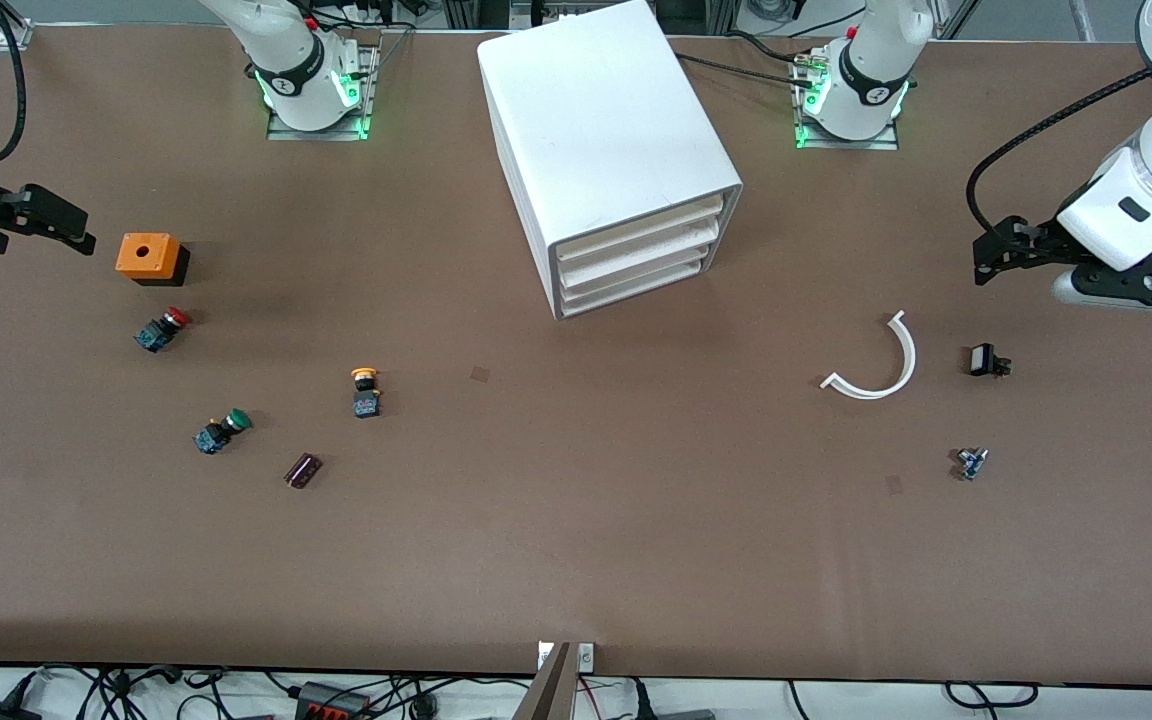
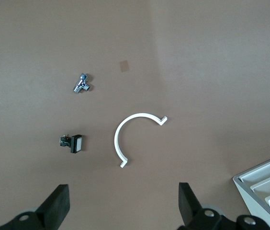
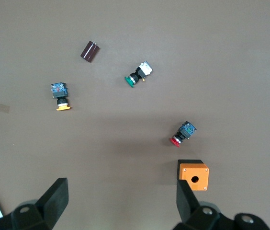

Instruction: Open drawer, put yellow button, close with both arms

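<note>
The white cabinet stands between the two arm bases, and its top drawer sits flush with the drawers below it. The yellow button lies on the table toward the right arm's end, nearer the front camera than the cabinet; the right wrist view shows the yellow button too. My right gripper hangs open and empty over the table edge beside an orange box, its fingers wide apart. My left gripper hangs open and empty at the left arm's end, over bare table.
A red-capped switch, a green-capped switch and a dark purple part lie around the yellow button. At the left arm's end lie a white curved strip, a small black switch and a small metal part.
</note>
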